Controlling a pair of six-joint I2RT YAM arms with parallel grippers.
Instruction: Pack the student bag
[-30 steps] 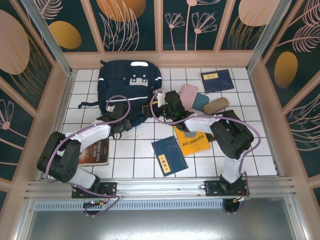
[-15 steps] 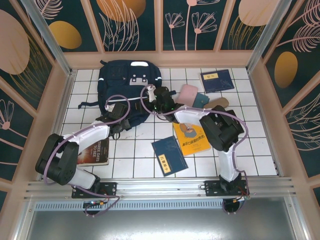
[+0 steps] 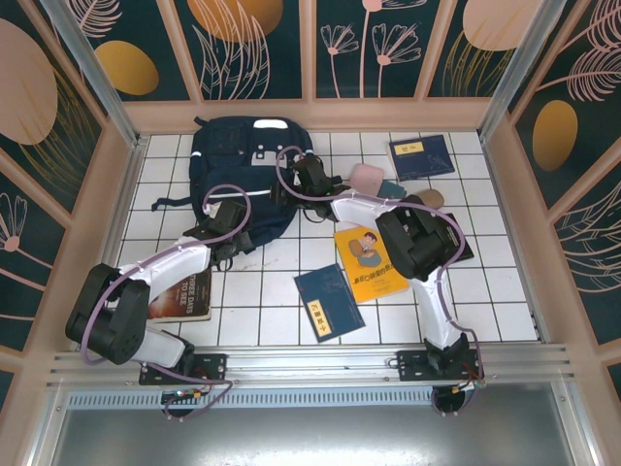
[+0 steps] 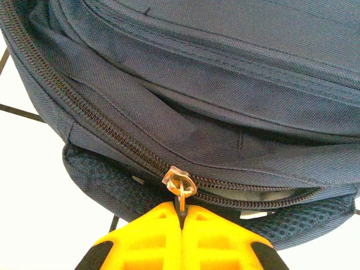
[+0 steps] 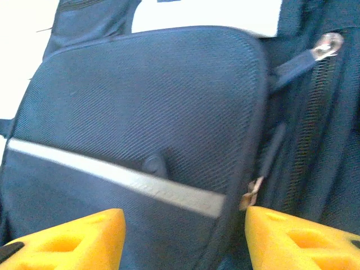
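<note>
The student bag [image 3: 247, 160] lies flat at the back left, navy with a white stripe. In the left wrist view its zipper runs across the bag [image 4: 225, 84], partly parted to the right of the metal slider [image 4: 180, 183]. My left gripper [image 4: 181, 216] is shut on the thin zipper pull hanging from that slider, and it sits at the bag's near edge [image 3: 233, 216]. My right gripper [image 3: 296, 180] hovers open over the bag's right side. Its yellow fingers straddle the front pocket [image 5: 152, 95] and white stripe [image 5: 112, 171], beside another small zipper pull [image 5: 251, 191].
A navy book [image 3: 328, 301] and a yellow book [image 3: 372, 262] lie mid-table. A brown book [image 3: 184, 294] is under the left arm, another navy book [image 3: 420, 155] at back right. A pink pouch [image 3: 366, 178], teal pouch [image 3: 391, 189] and brown case [image 3: 430, 199] sit nearby. Walls enclose the table.
My left gripper closed onto the zipper pull. My right gripper moved slightly back and down over the bag's right side, staying open.
</note>
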